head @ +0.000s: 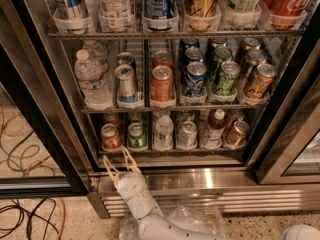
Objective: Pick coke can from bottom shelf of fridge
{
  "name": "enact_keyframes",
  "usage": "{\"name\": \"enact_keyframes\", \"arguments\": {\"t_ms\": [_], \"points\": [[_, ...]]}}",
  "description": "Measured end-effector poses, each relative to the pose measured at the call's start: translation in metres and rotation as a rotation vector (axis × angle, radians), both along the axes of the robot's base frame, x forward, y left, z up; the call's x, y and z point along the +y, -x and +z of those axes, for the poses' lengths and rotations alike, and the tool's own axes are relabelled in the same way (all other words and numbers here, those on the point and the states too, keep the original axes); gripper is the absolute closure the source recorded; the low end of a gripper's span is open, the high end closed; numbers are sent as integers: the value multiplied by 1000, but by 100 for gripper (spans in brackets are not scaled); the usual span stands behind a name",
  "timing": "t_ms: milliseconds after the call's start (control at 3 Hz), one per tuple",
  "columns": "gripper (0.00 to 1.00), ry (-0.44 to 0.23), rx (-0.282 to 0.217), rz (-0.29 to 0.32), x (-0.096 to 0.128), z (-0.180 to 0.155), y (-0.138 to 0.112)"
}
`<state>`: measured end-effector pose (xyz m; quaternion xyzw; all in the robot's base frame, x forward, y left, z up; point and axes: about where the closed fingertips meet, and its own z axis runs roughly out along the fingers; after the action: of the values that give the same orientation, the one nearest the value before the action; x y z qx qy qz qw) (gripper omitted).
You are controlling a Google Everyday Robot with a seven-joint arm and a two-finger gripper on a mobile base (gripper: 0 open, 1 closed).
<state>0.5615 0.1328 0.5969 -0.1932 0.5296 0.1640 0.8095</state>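
Closest to you, the white arm comes up from the bottom edge, with a crumpled plastic bag (pixel 196 219) by its base and cables (pixel 30 218) on the floor to the left. Your gripper (pixel 116 157) sits in front of the fridge (pixel 225 181) sill, fingers spread apart with nothing between them. The coke can (pixel 110 136) is just above and behind the tips, at the left end of the bottom shelf (pixel 170 151). A green can (pixel 136 135) stands just beside it on the right, then a clear bottle (pixel 163 131). Behind the coke can there's another red can you can barely make out.
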Motion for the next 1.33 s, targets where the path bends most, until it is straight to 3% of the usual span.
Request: {"name": "enact_keyframes", "arguments": {"t_ms": [667, 1333], "points": [[30, 27, -4, 11, 11, 3, -10], [36, 38, -16, 23, 24, 11, -29]]}}
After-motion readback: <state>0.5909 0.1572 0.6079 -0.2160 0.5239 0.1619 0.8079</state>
